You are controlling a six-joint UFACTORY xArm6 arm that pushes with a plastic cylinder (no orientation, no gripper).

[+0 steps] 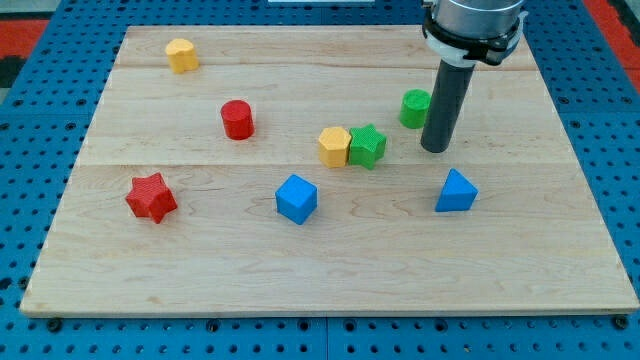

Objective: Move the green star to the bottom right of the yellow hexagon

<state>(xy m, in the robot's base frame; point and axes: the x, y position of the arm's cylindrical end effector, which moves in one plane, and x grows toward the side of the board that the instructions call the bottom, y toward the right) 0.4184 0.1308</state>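
Observation:
The green star (367, 146) sits near the board's middle, touching the right side of the yellow hexagon (334, 146). My tip (434, 149) rests on the board to the right of the star, a block's width or so away from it. The rod rises from there toward the view's top right. A green round block (415, 108) stands just left of the rod, partly behind it.
A blue triangular block (456, 191) lies below my tip. A blue cube (297, 198) lies below the hexagon. A red cylinder (237, 119) and a red star (151, 197) are at the left. A second yellow block (182, 55) sits at the top left. The wooden board (330, 280) is ringed by blue pegboard.

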